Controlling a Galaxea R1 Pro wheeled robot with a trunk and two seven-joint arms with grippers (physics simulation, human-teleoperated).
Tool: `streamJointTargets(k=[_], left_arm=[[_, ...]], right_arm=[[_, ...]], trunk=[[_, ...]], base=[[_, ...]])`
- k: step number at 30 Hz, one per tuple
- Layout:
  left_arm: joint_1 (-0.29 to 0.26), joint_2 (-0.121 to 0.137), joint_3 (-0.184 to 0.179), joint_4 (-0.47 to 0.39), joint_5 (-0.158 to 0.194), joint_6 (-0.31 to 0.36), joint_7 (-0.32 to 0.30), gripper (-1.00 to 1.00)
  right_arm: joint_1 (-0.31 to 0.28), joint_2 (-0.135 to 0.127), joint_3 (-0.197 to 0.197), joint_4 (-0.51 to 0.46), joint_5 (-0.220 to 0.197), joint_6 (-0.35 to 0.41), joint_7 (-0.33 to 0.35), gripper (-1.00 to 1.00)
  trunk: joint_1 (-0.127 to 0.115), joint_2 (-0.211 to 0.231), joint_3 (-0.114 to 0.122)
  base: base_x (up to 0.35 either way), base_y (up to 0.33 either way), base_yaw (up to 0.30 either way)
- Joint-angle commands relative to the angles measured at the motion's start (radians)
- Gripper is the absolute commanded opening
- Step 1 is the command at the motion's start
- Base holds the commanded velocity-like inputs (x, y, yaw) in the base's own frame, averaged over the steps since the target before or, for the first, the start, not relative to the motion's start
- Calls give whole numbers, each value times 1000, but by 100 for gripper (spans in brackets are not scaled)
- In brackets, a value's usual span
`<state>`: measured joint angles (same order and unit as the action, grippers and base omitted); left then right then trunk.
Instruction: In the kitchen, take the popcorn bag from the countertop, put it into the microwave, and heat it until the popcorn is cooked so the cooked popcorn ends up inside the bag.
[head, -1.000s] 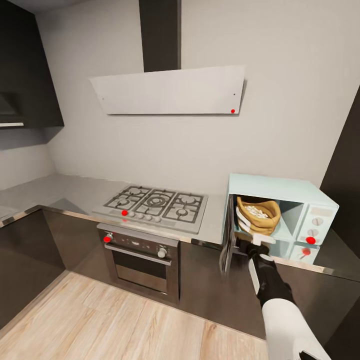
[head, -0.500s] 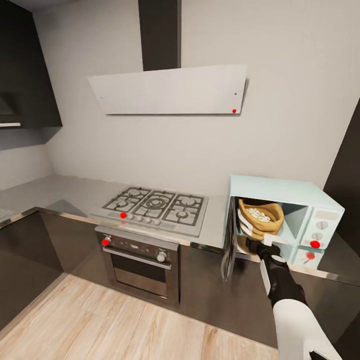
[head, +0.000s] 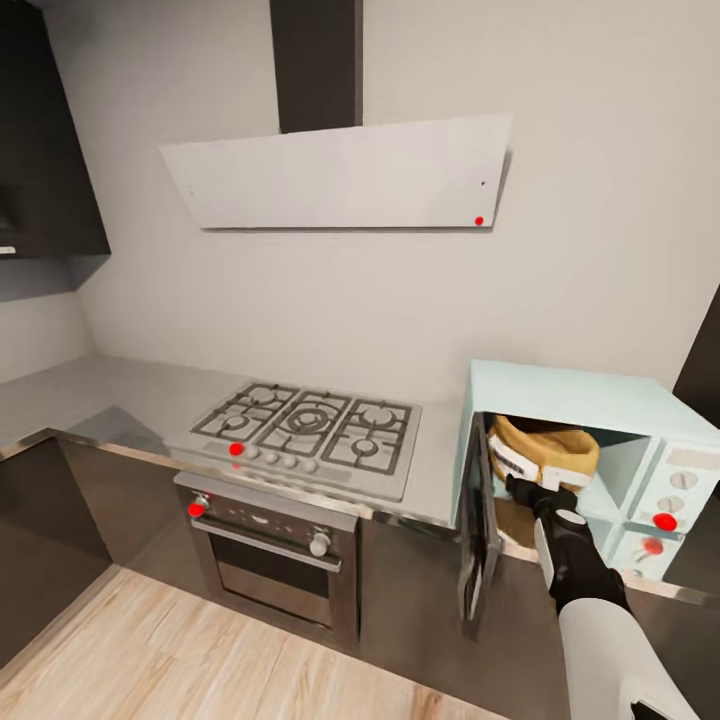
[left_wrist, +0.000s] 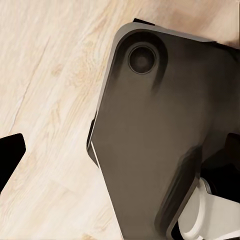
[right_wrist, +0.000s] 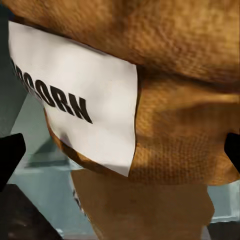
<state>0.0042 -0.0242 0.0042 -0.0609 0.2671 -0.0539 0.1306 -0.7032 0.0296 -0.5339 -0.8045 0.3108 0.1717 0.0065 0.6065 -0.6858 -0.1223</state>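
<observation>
Left to right along the worktop (head: 120, 400): we see one gas hob (head: 308, 420) with one steel oven (head: 270, 545) under it, one slanted hood (head: 335, 175) on the wall above, then one mint-blue microwave (head: 590, 400) at the far right. Its door (head: 478, 530) stands swung open toward us, edge-on.

One popcorn bag (head: 550, 450) sits inside the microwave cavity, tan, with its white label (head: 510, 462) facing the opening. The right gripper (head: 535, 492) is at the cavity mouth, just below and in front of the bag. In the right wrist view the bag (right_wrist: 165, 110) looms close between the two dark fingertips (right_wrist: 10, 155), label (right_wrist: 75, 105) reading "…CORN". The tips sit wide apart at either edge with the bag between them, so the jaws look released; we cannot tell whether they touch the cloth.

The left wrist view looks down on light wood floor (left_wrist: 45, 90) and the robot's dark base (left_wrist: 150, 140). One dark fingertip (left_wrist: 10, 155) shows at the edge; we cannot tell whether those jaws are spread or closed.

Against the frame a second ago, the whole scene has shifted: the camera has moved closer, straight ahead. The popcorn, then visible in the bag's mouth, is now hidden by the rim.
</observation>
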Motion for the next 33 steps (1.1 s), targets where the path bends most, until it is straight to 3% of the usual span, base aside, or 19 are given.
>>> streamJointTargets(k=[1,5,7,25,33], left_arm=[[0,-1,0,-2,4,-1,3,100],[0,-2,0,-2,4,-2,3,100],[0,-3,1,-3,4,-1,3,100],[0,-5,-1,-2,4,-1,3,100],[0,-6,3,-2,8,-3,11,100]], right_arm=[[-1,-9,-3,-2,7,5,0,100],[-1,-54,-2,-2,0,-4,-2,100],[-1,-61,-2,-3,0,-4,-2,100],[-1,-62,3,-4,8,-4,-2,100],[-1,-60,6,-5,11,-3,14,100]], trunk=[[1,-1,-1],[1,-1,-1],[1,-1,-1],[1,-1,-1],[1,-1,-1]], base=[[100,0,0],[30,0,0],[1,0,0],[179,-121,0],[-60,-34,0]])
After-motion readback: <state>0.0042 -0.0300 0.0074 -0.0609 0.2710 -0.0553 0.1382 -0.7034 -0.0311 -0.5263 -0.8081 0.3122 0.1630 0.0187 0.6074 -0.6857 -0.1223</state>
